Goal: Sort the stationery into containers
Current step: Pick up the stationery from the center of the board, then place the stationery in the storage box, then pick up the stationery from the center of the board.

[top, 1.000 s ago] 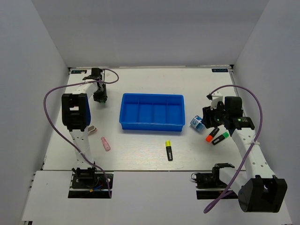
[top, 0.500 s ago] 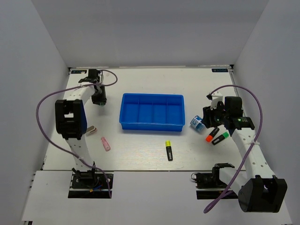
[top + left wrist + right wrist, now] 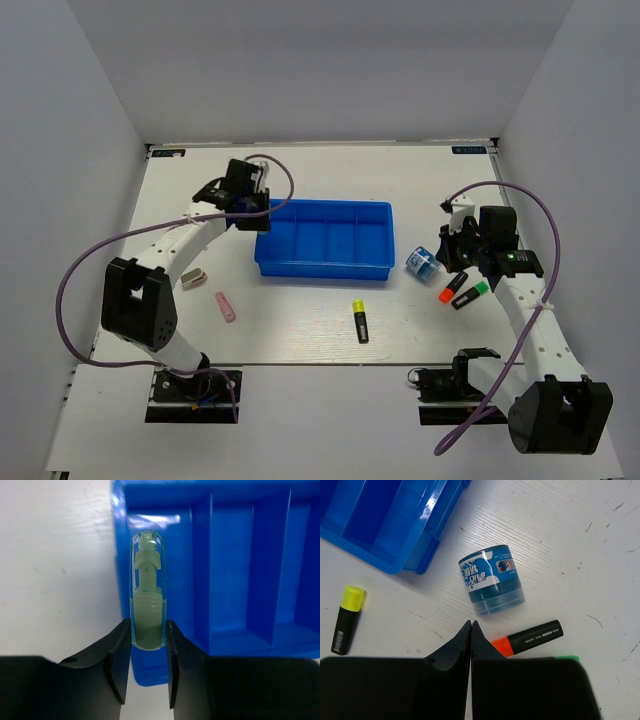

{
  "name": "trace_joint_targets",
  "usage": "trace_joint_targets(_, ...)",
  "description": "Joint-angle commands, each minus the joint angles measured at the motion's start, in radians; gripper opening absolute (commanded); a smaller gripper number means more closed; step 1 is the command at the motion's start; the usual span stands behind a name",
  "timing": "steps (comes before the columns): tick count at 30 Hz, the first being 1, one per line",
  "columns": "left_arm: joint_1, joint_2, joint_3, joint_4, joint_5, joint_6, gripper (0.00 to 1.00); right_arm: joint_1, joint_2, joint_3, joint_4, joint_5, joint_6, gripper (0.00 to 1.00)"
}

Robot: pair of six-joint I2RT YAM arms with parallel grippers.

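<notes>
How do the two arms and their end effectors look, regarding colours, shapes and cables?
The left arm and right arm have white links with black joint housings. A purple cable loops along each. The left end effector and right end effector each have two black, tapering fingers.

My left gripper [image 3: 148,630] is pinching a pale-green pen [image 3: 148,595]; right gripper [image 3: 471,625] is fully closed, raised over the table's [image 3: 300,345] right side.

White characters mark the blue jar [image 3: 491,580]; small white print runs along the orange highlighter [image 3: 530,637]; neither is legible.
</notes>
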Motion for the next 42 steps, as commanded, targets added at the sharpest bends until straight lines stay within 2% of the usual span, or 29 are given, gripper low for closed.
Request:
trace_joint_targets(1, -0.069, -0.045, -0.045, 0.013, -0.014, -0.037, 0.00, -0.006, -0.019, 0.001, 0.013, -0.021, 0.003, 0.00)
trace_joint_targets(7, -0.115, -0.004, -0.064, 0.022, -0.043, -0.038, 0.03, -0.006, -0.016, 0.000, 0.019, -0.019, 0.003, 0.00)
trace_joint_targets(10, -0.134, 0.011, -0.057, 0.019, -0.049, -0.037, 0.29, -0.007, -0.011, -0.002, 0.020, -0.016, 0.003, 0.07)
trace_joint_targets(11, -0.140, 0.019, -0.053, 0.011, -0.055, -0.035, 0.48, -0.007, -0.013, -0.003, 0.020, -0.018, 0.001, 0.10)
trace_joint_targets(12, -0.146, 0.019, -0.044, 0.005, -0.072, -0.034, 0.54, -0.007, -0.011, -0.002, 0.020, -0.018, 0.001, 0.18)
trace_joint_targets(15, -0.152, 0.025, -0.033, -0.010, -0.092, -0.034, 0.68, -0.010, -0.010, 0.000, 0.017, -0.016, 0.000, 0.22)
trace_joint_targets(17, -0.151, 0.016, -0.025, -0.018, -0.112, -0.038, 0.68, -0.008, -0.011, 0.000, 0.016, -0.019, 0.001, 0.22)
trace_joint_targets(18, -0.154, 0.010, -0.024, -0.028, -0.118, -0.040, 0.64, -0.010, -0.010, 0.000, 0.013, -0.021, -0.002, 0.22)
trace_joint_targets(19, -0.151, -0.007, -0.028, -0.033, -0.123, -0.051, 0.56, -0.010, -0.010, -0.002, 0.014, -0.019, -0.002, 0.22)
trace_joint_targets(20, -0.152, -0.036, -0.034, -0.036, -0.134, -0.057, 0.41, -0.007, -0.011, 0.000, 0.016, -0.019, -0.003, 0.22)
trace_joint_targets(22, -0.152, -0.093, -0.062, -0.062, -0.172, -0.096, 0.00, -0.007, -0.014, 0.000, 0.013, -0.021, -0.008, 0.22)
trace_joint_targets(23, -0.152, -0.139, -0.080, -0.088, -0.237, -0.139, 0.00, -0.007, -0.014, -0.002, 0.012, -0.016, -0.011, 0.22)
trace_joint_targets(24, -0.157, -0.201, -0.129, -0.104, -0.264, -0.191, 0.00, -0.010, -0.013, 0.003, 0.009, -0.015, -0.008, 0.22)
trace_joint_targets(27, -0.145, -0.376, -0.288, -0.110, -0.364, -0.307, 0.15, -0.011, -0.019, 0.000, 0.009, -0.019, -0.008, 0.22)
trace_joint_targets(28, -0.139, -0.409, -0.322, -0.113, -0.374, -0.328, 0.34, -0.008, -0.016, 0.000, 0.008, -0.021, -0.008, 0.22)
trace_joint_targets(30, -0.105, -0.517, -0.430, -0.116, -0.401, -0.379, 0.50, -0.007, -0.016, -0.002, 0.008, -0.033, -0.009, 0.22)
trace_joint_targets(31, -0.094, -0.535, -0.450, -0.127, -0.398, -0.390, 0.63, -0.003, -0.014, 0.001, 0.000, -0.036, -0.011, 0.22)
trace_joint_targets(36, -0.033, -0.549, -0.583, -0.145, -0.352, -0.442, 0.66, -0.008, -0.014, 0.003, 0.002, -0.039, -0.011, 0.22)
trace_joint_targets(42, -0.033, -0.497, -0.668, -0.082, -0.345, -0.474, 0.66, -0.005, -0.016, 0.001, 0.005, -0.036, -0.006, 0.22)
